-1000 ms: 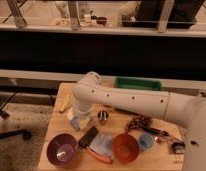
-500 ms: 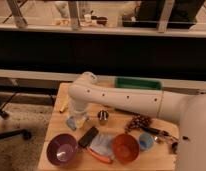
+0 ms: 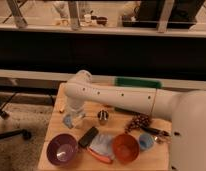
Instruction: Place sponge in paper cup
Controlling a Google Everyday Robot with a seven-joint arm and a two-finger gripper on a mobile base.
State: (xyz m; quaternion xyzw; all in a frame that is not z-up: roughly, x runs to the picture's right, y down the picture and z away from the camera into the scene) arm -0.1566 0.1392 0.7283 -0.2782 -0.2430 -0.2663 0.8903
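Observation:
My white arm (image 3: 121,97) reaches from the right across the wooden table (image 3: 56,107) and bends down at the left. The gripper (image 3: 73,117) hangs low over the table's left part, right at a small pale blue thing (image 3: 69,121) that may be the sponge; I cannot tell whether it holds it. A small light blue cup (image 3: 146,141) stands at the front right, beside an orange bowl (image 3: 125,147). The gripper is far to the left of that cup.
A purple bowl (image 3: 62,149) sits front left. A black flat object (image 3: 88,136), a blue packet (image 3: 102,142) and an orange item (image 3: 99,155) lie front centre. A metal cup (image 3: 103,116), a brown cluster (image 3: 137,121) and a green box (image 3: 138,82) are further back.
The arm's elbow has swung left and the gripper has moved left toward the pale blue thing at the table's left side. The other objects have not moved.

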